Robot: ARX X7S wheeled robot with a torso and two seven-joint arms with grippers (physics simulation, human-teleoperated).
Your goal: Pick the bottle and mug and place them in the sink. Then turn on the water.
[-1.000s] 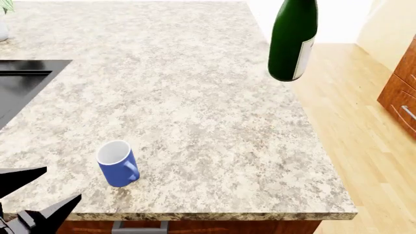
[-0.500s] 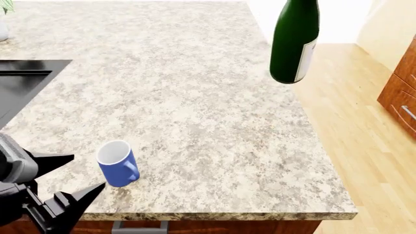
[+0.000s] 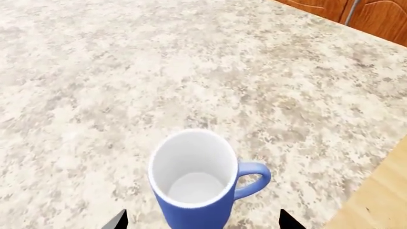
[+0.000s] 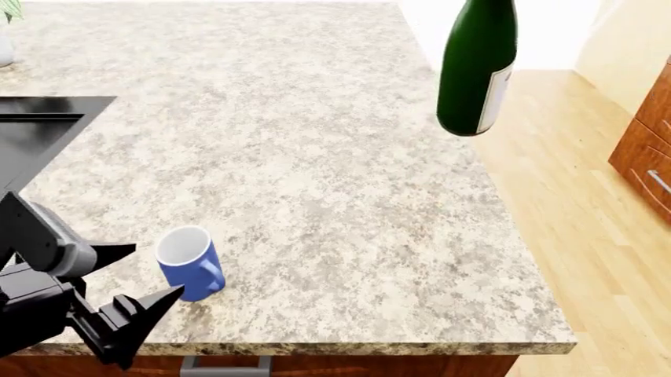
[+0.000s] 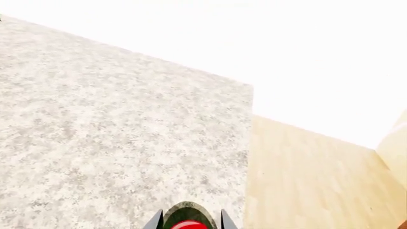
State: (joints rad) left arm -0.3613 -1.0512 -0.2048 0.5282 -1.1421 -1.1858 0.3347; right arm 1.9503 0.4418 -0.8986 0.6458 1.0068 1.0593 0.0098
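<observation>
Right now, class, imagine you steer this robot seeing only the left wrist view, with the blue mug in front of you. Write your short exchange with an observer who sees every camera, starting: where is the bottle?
Observer: The bottle hangs in the air near the counter's right edge, lifted off the surface.
Operator: What holds it?
Observer: The right gripper; its fingertips flank the bottle's top in the right wrist view.
Operator: And the sink?
Observer: The sink shows at the head view's left edge, farther back along the counter than the mug.
</observation>
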